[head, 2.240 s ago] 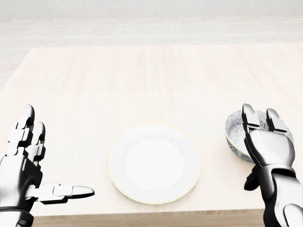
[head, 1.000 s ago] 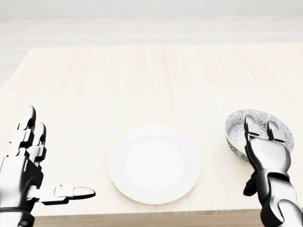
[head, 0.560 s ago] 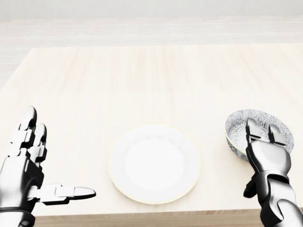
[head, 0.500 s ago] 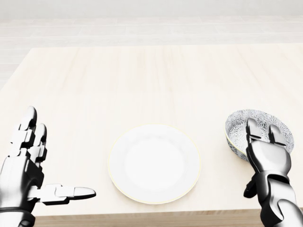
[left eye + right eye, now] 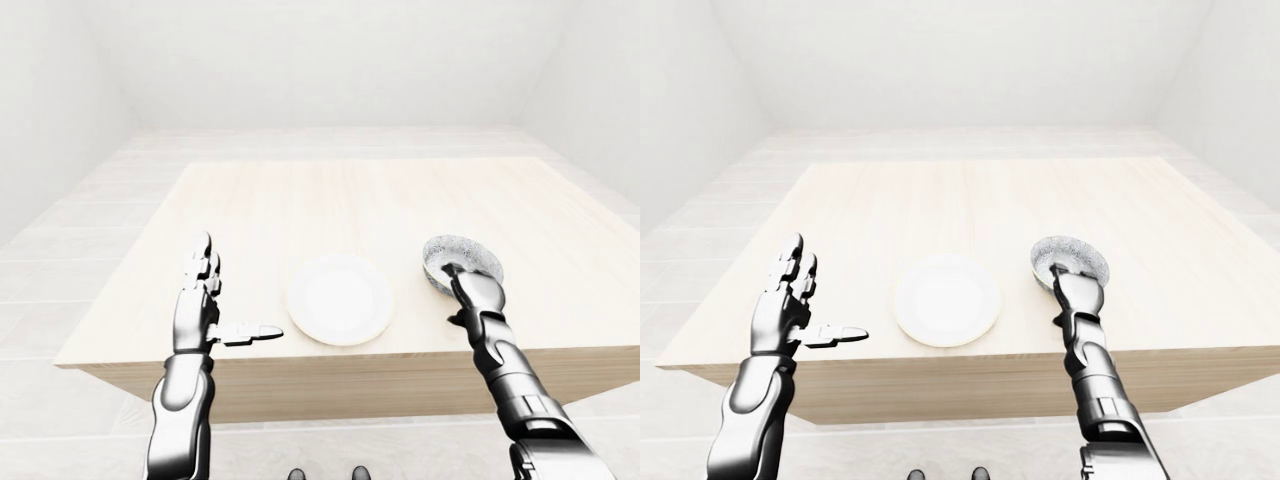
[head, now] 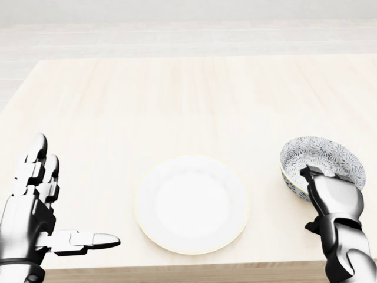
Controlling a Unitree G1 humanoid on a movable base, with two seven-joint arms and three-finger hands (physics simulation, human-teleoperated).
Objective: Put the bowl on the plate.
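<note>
White walls and a pale tiled floor surround a light wooden table, seen from above over the robot's two silver-and-black arms.

A round white ceramic plate lies flat near the table's lower edge in the head view, and nothing is on it. To the right of the plate, apart from it with bare wood between, sits a small bowl with a grey-and-white floral pattern, upright on the table.

The right hand is at the bowl's side, on the part of the rim nearest the robot. Its fingers are bent and hooked over that rim, with the tips dipping inside the bowl. The thumb shows below the hand, seemingly clear of the bowl wall.

The left hand hovers to the left of the plate, spread wide, fingers pointing up the view and thumb pointing toward the plate. It holds nothing.

The step in hand looks like securing a grip on the bowl, which is not yet lifted. The next move probably calls for pinching the rim firmly, raising the bowl clear of the table, carrying it leftward over the plate's centre and lowering it level.

The right palm covers the bowl's near wall, so it is unclear whether the thumb presses against it or whether the grip is complete. The right forearm runs off the lower edge of the head view.
</note>
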